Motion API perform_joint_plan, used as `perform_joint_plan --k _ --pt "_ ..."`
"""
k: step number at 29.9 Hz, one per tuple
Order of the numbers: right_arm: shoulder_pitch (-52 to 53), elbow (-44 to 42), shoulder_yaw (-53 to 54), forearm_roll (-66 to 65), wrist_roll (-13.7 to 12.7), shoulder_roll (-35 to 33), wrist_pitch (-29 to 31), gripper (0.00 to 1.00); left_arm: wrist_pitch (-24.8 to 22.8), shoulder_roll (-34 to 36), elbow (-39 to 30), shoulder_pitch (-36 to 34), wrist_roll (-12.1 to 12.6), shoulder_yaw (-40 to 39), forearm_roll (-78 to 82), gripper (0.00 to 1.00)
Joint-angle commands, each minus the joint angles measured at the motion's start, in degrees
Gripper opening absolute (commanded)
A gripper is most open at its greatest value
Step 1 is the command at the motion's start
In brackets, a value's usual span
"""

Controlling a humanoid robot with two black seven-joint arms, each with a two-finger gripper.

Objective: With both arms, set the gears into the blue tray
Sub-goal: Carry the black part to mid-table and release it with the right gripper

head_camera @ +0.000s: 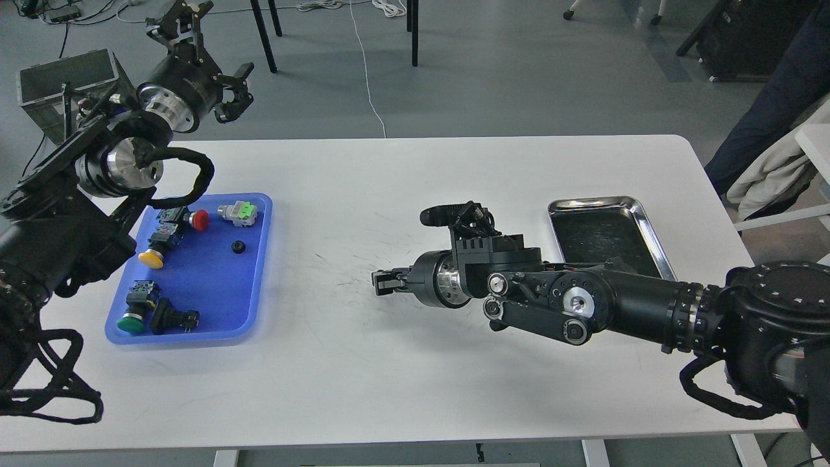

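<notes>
Nearest the lens, bulky black arm links at both lower corners. At far left, left gripper [214, 78] raised high beyond the worktop [402, 194] edge, fingers [243, 72] spread wide, holding nothing. Below it, blue tray [249, 285] lying flat near the worktop's left end. Inside the tray: red push-button [200, 220] and green-capped switch [238, 213] toward the far rim, yellow push-button [150, 258] at mid-left, green push-button [131, 322] and black blocky switch part [174, 316] near the front rim. One gear [238, 246], small and black, resting alone on the tray floor right of centre, apart from the switches. Further right, right gripper [379, 283] low over bare worktop, pointing toward the tray yet well apart from it; fingers dark and seen side-on, nearly closed, but cannot tell whether anything sits between them. At the right end, steel tray [648, 227] with dark inside, partly covered by the right arm.
</notes>
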Motion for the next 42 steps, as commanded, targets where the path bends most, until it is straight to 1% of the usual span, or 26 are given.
perform_joint_plan --k 1,6,11,14,16,18,20,24,26,28,30,34,39,42 --pt "-0.74 0.01 -0.16 -0.13 0.0 0.0 -0.18 0.04 0.0 0.04 0.04 0.0 0.0 -0.09 -0.07 0.98" --pt "-1.53 -0.25 -0.16 -1.45 0.09 0.0 -0.35 0.07 0.0 -0.05 0.04 0.0 0.0 -0.09 -0.07 0.98" --pt "-1.62 -0.43 -0.16 -1.45 0.09 0.0 -0.97 0.25 -0.08 0.13 -0.05 0.0 -0.08 -0.18 -0.07 0.98" --pt "-1.62 -0.43 -0.25 -1.45 0.09 0.0 -2.11 0.33 -0.08 0.13 -0.05 -0.09 -0.08 -0.18 -0.07 0.98" --pt "-1.62 -0.43 -0.16 -1.45 0.09 0.0 -2.81 0.41 -0.08 0.13 -0.05 -0.09 -0.08 -0.09 -0.07 0.98" --pt "-1.62 -0.43 -0.16 -1.36 0.09 0.0 -3.86 0.44 -0.08 0.13 -0.05 -0.09 -0.08 -0.09 -0.07 0.98" --pt "-1.62 -0.6 -0.16 -1.28 0.09 0.0 -4.57 0.53 -0.08 0.13 -0.05 -0.09 -0.08 -0.09 -0.07 0.98" --pt "-1.62 -0.87 0.02 -1.01 0.26 0.0 -5.45 0.63 -0.08 0.13 -0.05 -0.09 -0.08 0.0 -0.07 0.98" --pt "-1.62 -0.87 0.1 -0.93 0.26 0.0 -6.42 0.65 -0.08 0.13 0.04 -0.18 -0.08 0.0 0.02 0.98" --pt "-1.53 -1.22 0.8 -0.84 0.44 0.0 -7.12 0.69 0.0 0.13 0.04 -0.18 0.0 0.0 0.02 0.98" --pt "-1.53 -2.18 3.26 -0.75 0.62 0.0 -7.3 0.72 0.0 0.13 0.22 -0.18 0.0 0.0 0.02 0.98" --pt "-1.27 -6.22 12.03 -0.22 0.62 0.0 -7.04 0.79 0.09 0.13 0.3 -0.18 0.09 0.09 0.1 0.98" --pt "-0.92 -10.53 23.63 5.21 0.62 0.0 -6.86 0.8 -0.08 0.21 0.39 -0.53 0.44 0.09 0.19 0.98" --pt "-1.09 -10.19 30.41 10.66 0.62 0.0 -6.51 0.82 -0.26 0.21 0.31 -0.71 0.62 0.09 0.28 0.98"
